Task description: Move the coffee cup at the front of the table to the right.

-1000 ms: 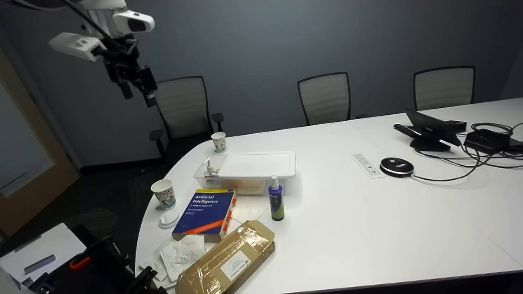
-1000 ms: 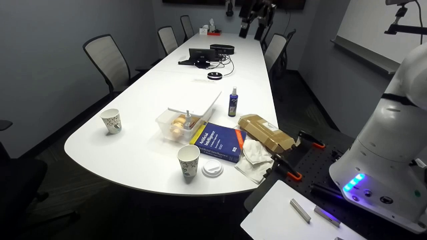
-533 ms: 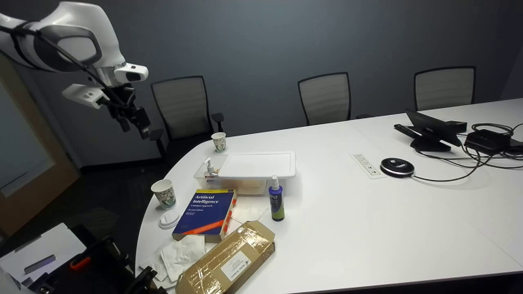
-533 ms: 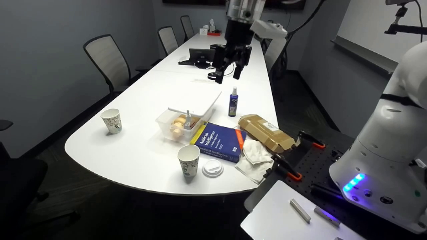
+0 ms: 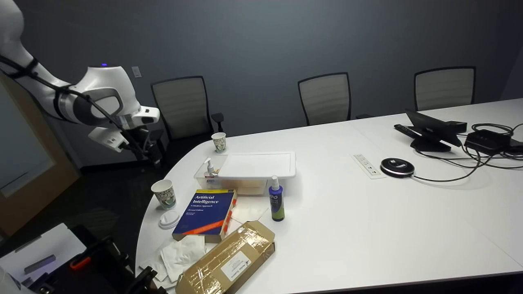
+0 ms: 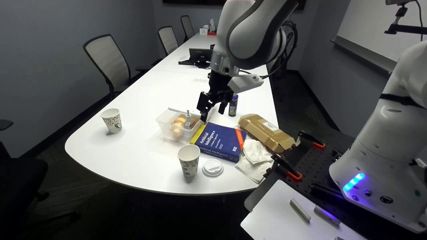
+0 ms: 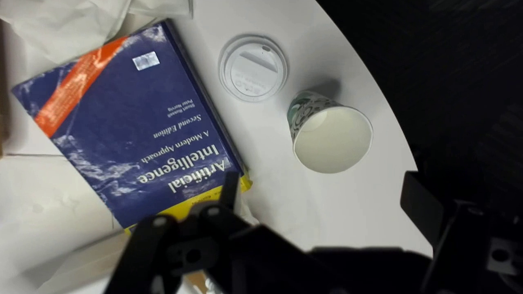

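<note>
The step in hand looks like the reach for the cup [image 7: 330,132], ahead of any grasp. It stands upright near the rounded end of the table [image 6: 133,163], just beside the lid [image 7: 253,68] without touching it, with the book [image 7: 130,122] near both. The gripper [image 7: 325,194] hangs above the table, its fingers [image 7: 423,202] spread wide and nothing between them. In the wrist view the cup lies outside the gap between the fingertips, so the next move likely calls for shifting over it, lowering until the fingers straddle it, and closing gently, since what looks like thin paper would probably crumple under a hard squeeze. Which way "right" runs the pictures do not settle, but a low slide towards the lid could strike it. The wrist view alone looks well down into the cup, which seems to hold nothing, yet it leaves out the second cup [image 6: 111,120], seen in both exterior views. In an exterior view that has the spray bottle [image 5: 276,203] whole, the fingers melt into the dark floor [image 5: 108,196]; in an exterior view where the arm [image 6: 247,40] covers part of that bottle, the gap between them is plain, as are the round tan things [image 6: 177,125] in the bin [image 6: 165,130].
</note>
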### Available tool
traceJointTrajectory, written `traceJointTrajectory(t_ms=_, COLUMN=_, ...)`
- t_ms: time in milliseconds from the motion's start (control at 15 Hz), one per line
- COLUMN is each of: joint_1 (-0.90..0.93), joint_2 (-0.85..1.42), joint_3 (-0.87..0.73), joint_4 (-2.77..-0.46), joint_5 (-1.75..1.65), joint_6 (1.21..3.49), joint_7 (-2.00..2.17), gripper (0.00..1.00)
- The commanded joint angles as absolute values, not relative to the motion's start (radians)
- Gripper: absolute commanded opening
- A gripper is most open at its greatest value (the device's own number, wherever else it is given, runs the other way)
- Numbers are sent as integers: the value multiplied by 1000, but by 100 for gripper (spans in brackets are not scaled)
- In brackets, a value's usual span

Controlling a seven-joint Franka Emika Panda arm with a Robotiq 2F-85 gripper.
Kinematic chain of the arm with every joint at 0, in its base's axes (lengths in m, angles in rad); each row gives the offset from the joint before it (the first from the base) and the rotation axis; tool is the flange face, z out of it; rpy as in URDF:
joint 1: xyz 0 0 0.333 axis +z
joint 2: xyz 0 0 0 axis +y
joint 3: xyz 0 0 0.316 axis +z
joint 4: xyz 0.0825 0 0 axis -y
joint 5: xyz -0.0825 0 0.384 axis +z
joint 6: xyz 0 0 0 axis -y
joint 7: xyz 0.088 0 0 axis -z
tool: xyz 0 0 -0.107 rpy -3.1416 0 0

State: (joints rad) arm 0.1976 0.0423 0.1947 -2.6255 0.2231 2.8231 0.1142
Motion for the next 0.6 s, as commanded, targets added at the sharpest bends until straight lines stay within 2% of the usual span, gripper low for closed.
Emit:
traceJointTrajectory(t_ms=0, joint_1=197, joint_2=271, joint_3=208, joint_4=-2532, joint_5=226, joint_6=2980, joint_7=109, gripper=100)
traceJointTrajectory(t_ms=533, joint_1=234, joint_2=612, joint_3=158, joint_4=-2321, joint_5=140, joint_6=3034, joint_7=138, gripper=100)
